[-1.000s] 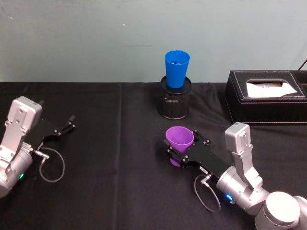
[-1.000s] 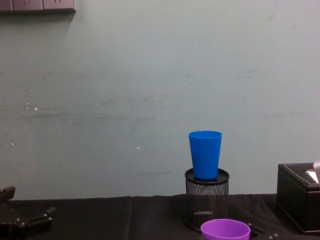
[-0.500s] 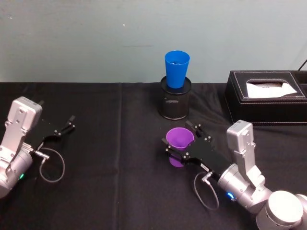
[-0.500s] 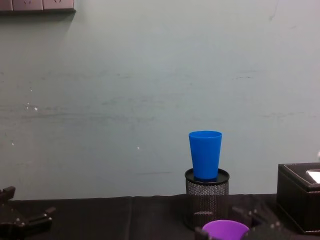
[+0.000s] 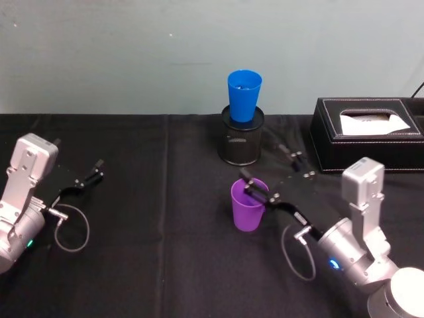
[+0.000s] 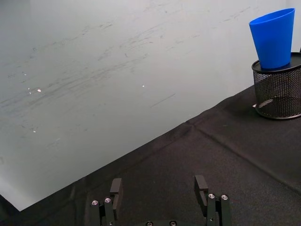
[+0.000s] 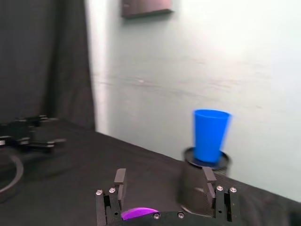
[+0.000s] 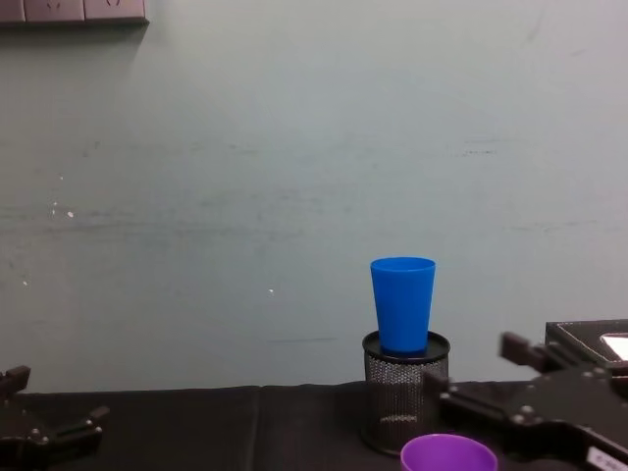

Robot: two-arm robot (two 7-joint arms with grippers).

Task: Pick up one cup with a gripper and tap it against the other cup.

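The purple cup (image 5: 248,205) stands upright on the black surface (image 5: 165,252) just below the middle of the head view, with the blue cup (image 5: 244,95) above it, standing on the flat top of a mesh holder (image 5: 241,144) near the wall. The right gripper (image 5: 275,175) hangs tilted at the purple cup's right side, its fingers spread wide apart: one finger (image 5: 255,188) lies at or over the near rim, the other (image 5: 291,157) is up toward the holder, so the cup is not gripped. The likeliest trouble, as I judge it, is a bad bite: closing from this slant could catch only the thin rim, or push the light cup over and send it rolling. A weak pinch on smooth, tapered plastic could also let it slip on the way up. The tap carries its own risk, since the blue cup merely sits on the holder; too firm a knock could tip it off or shove the holder back. The black box (image 5: 368,136) at the right edge stands near the arm's path. The left gripper (image 5: 91,173) rests at the left edge, fingers apart, well clear.
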